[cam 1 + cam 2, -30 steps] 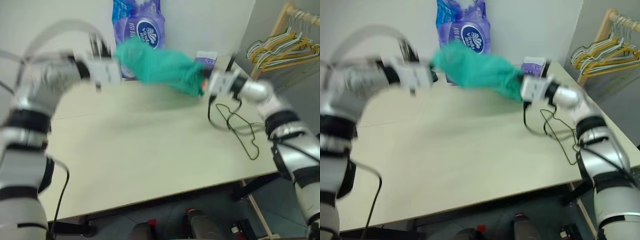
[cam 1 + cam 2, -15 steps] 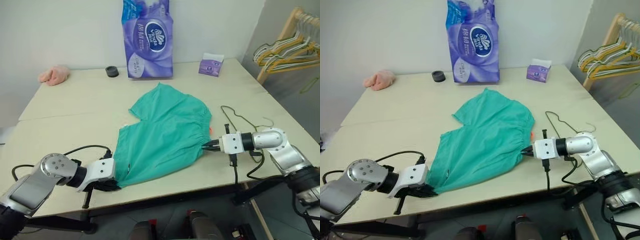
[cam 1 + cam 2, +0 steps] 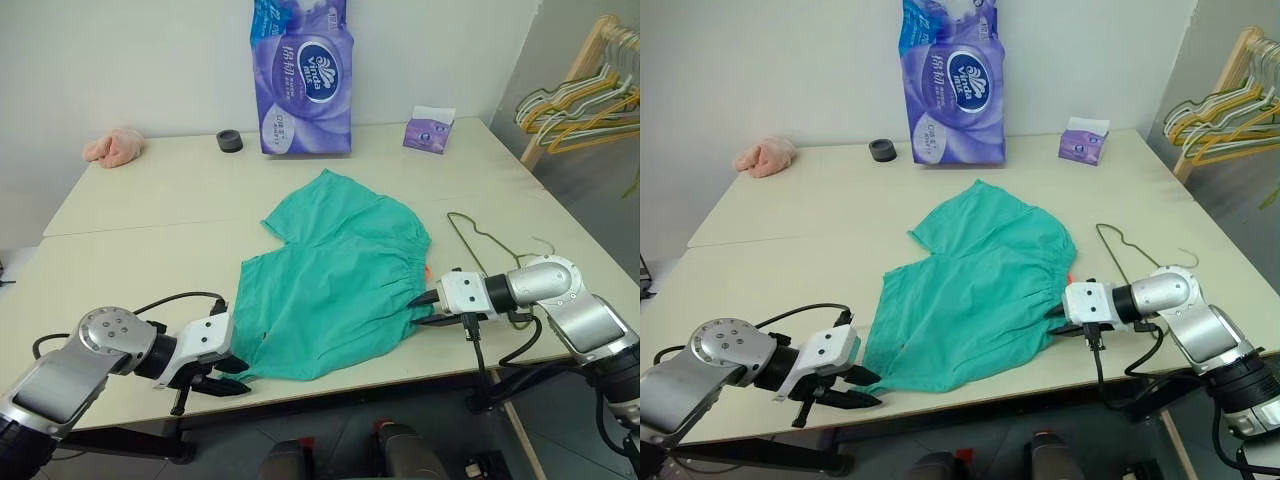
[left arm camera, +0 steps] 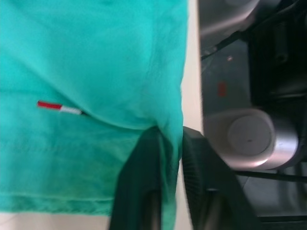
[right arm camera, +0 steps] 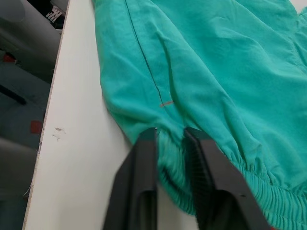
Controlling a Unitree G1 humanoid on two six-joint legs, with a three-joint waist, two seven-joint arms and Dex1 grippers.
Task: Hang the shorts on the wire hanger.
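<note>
The teal shorts [image 3: 335, 275] lie spread flat on the table, waistband toward the right, with a small orange tag [image 3: 427, 272] at that edge. My left gripper [image 3: 232, 378] sits at the shorts' near-left corner, open, and a fold of the cloth [image 4: 165, 129] lies loose between its fingers. At the waistband's near end my right gripper [image 3: 425, 308] is open too, the gathered edge [image 5: 172, 143] resting between its fingers. The thin wire hanger [image 3: 1118, 252] lies on the table just right of the shorts, partly behind my right arm.
A tall purple tissue pack [image 3: 305, 75], a small purple box [image 3: 428, 128], a black ring [image 3: 229, 141] and a pink cloth [image 3: 113, 147] sit along the table's far side. A wooden rack of bunched hangers [image 3: 585, 85] stands at the far right. Both grippers are close to the table's near edge [image 3: 330, 385].
A second ago the shorts hung stretched in the air between both grippers. They now lie flat on the table, both hands have come back and down, and both grippers have opened.
</note>
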